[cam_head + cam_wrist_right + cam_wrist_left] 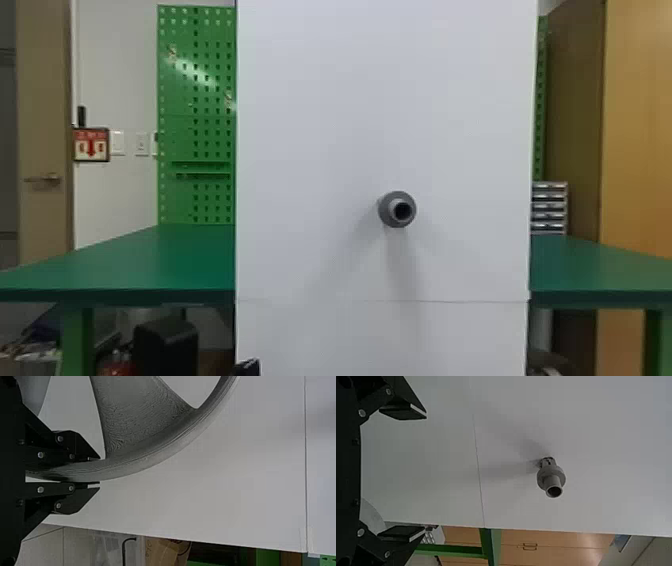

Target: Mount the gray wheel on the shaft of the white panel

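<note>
The white panel [310,125] stands upright in the head view, and its gray shaft [397,209] sticks out right of the middle. At the bottom edge, by the panel's left side, part of my left gripper [247,367] shows. In the left wrist view, my left gripper [421,473] is open with nothing between its widely spread fingers, and the bare shaft [552,479] lies beyond them. My right gripper [99,471] is shut on the rim of the gray wheel [134,461] in the right wrist view, with the panel behind. The wheel's hub is hidden.
A green table [150,257] extends on both sides behind the panel. Farther back are a green pegboard [200,110] and a small drawer unit [550,205]. A black box [166,345] is under the table at the left. The right wrist view shows a cardboard box [160,552].
</note>
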